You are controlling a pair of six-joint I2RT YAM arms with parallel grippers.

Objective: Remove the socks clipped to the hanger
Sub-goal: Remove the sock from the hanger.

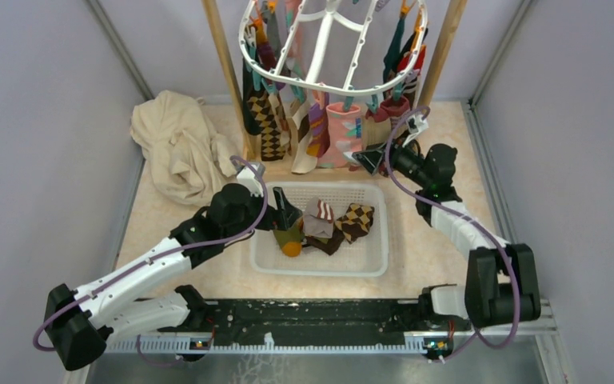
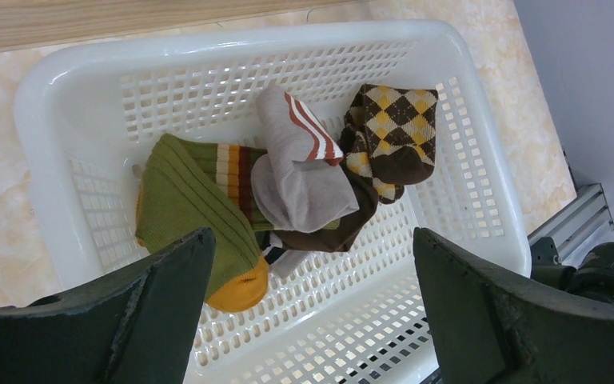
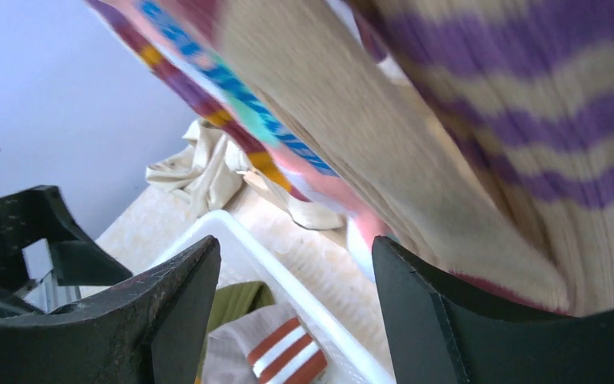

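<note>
White oval hanger [image 1: 320, 84] above counter [image 1: 416, 248] rear; argyle, striped, pink socks [image 1: 342, 132] clipped round rim, others loose in basket [image 1: 320, 270]. Left tool [image 2: 312, 240] spread, empty, over basket. Right tool [image 1: 368, 160] spread, empty, beside hanging socks.

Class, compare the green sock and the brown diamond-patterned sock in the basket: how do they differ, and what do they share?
The green sock is ribbed, with an orange toe; the brown sock carries yellow diamonds. Both socks are folded over. Both lie in the white basket.
</note>
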